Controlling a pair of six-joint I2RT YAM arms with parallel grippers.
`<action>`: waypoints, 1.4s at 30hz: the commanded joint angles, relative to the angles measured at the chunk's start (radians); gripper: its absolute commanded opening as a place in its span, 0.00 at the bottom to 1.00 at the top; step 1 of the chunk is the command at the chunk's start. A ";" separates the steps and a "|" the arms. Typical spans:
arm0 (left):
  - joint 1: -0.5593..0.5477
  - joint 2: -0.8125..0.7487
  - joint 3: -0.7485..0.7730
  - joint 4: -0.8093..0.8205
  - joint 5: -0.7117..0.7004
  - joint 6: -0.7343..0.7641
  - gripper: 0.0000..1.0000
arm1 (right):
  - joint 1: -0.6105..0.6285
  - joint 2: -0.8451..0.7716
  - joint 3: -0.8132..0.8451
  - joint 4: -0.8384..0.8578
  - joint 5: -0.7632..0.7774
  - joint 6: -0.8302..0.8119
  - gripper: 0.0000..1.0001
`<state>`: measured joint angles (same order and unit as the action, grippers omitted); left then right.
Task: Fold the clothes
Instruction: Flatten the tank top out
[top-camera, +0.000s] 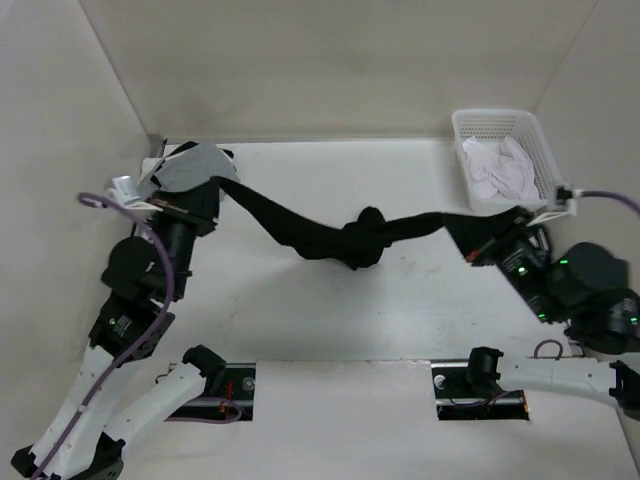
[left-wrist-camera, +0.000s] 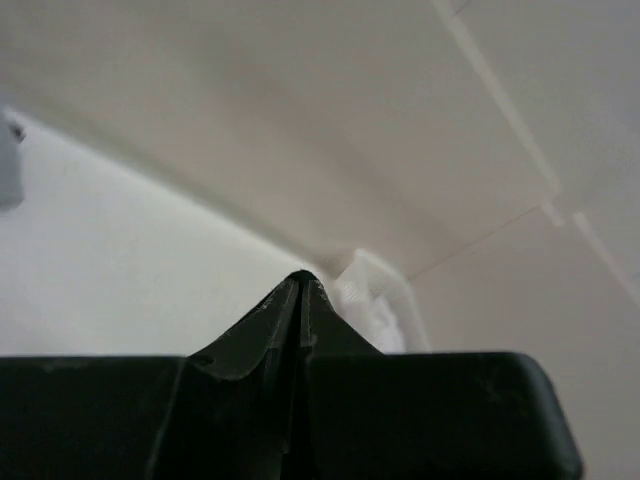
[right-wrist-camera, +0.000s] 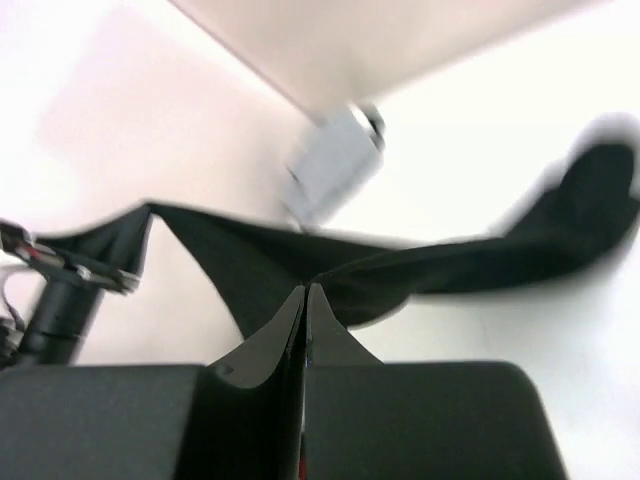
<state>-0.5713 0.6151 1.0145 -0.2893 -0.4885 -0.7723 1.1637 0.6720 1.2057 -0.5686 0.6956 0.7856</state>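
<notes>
The clothes (top-camera: 290, 232), a black top, hang stretched in a long band above the table between my two grippers, with a bunched knot (top-camera: 365, 242) at the middle. My left gripper (top-camera: 222, 186) is shut on the band's left end near the back left corner. In the left wrist view its jaws (left-wrist-camera: 303, 280) are pressed together and the fabric itself is hidden. At the right end my right gripper (top-camera: 462, 232) is shut on the fabric. In the right wrist view the black cloth (right-wrist-camera: 480, 265) fans out from the closed tips (right-wrist-camera: 307, 290) toward the left arm.
A grey garment (top-camera: 190, 165) lies at the back left corner, just behind the left gripper. A white basket (top-camera: 470, 125) holding white garments (top-camera: 500, 168) stands at the back right, close to the right arm. Walls enclose the table on three sides.
</notes>
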 joint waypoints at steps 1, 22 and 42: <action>-0.003 -0.012 0.177 0.159 -0.012 0.102 0.00 | 0.095 0.044 0.223 0.033 0.231 -0.276 0.00; 0.265 0.567 0.248 0.257 0.170 0.022 0.02 | -0.630 0.536 0.396 0.271 -0.432 -0.324 0.00; 0.469 0.937 0.923 0.139 0.475 -0.002 0.03 | -0.942 0.868 0.942 0.139 -0.762 -0.138 0.00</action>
<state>-0.1036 1.6096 1.9617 -0.1932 -0.0498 -0.7818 0.2390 1.6073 2.2009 -0.4355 -0.0433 0.6292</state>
